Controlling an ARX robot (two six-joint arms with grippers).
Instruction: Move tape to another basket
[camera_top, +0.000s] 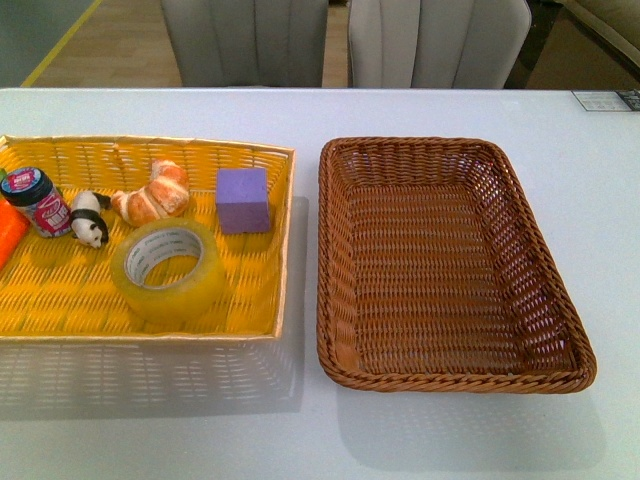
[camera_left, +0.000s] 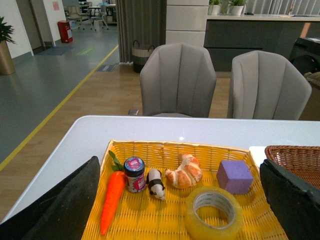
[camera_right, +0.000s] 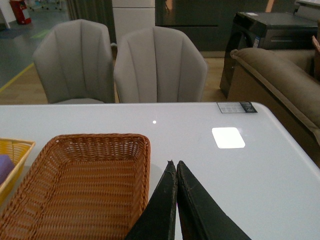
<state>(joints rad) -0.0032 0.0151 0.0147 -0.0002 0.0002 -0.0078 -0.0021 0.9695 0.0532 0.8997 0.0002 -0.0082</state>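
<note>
The tape (camera_top: 168, 268), a wide yellowish roll with a white core, lies flat in the yellow-orange basket (camera_top: 250, 326), near its front right. It also shows in the left wrist view (camera_left: 214, 214). The dark brown wicker basket (camera_top: 455, 381) stands empty to the right; its corner shows in the left wrist view (camera_left: 295, 155) and it shows in the right wrist view (camera_right: 50, 150). My left gripper (camera_left: 180, 200) is open and empty, held back from the tape with its fingers (camera_left: 60, 210) wide apart. My right gripper (camera_right: 176, 164) is shut and empty, beside the brown basket's right side. Neither arm shows in the front view.
In the yellow basket lie a purple cube (camera_top: 243, 199), a croissant (camera_top: 152, 194), a panda figure (camera_top: 90, 217), a small jar (camera_top: 40, 200) and a carrot (camera_left: 112, 197). Two grey chairs (camera_top: 345, 40) stand behind the white table (camera_top: 420, 430). A card (camera_top: 606, 100) lies at the far right.
</note>
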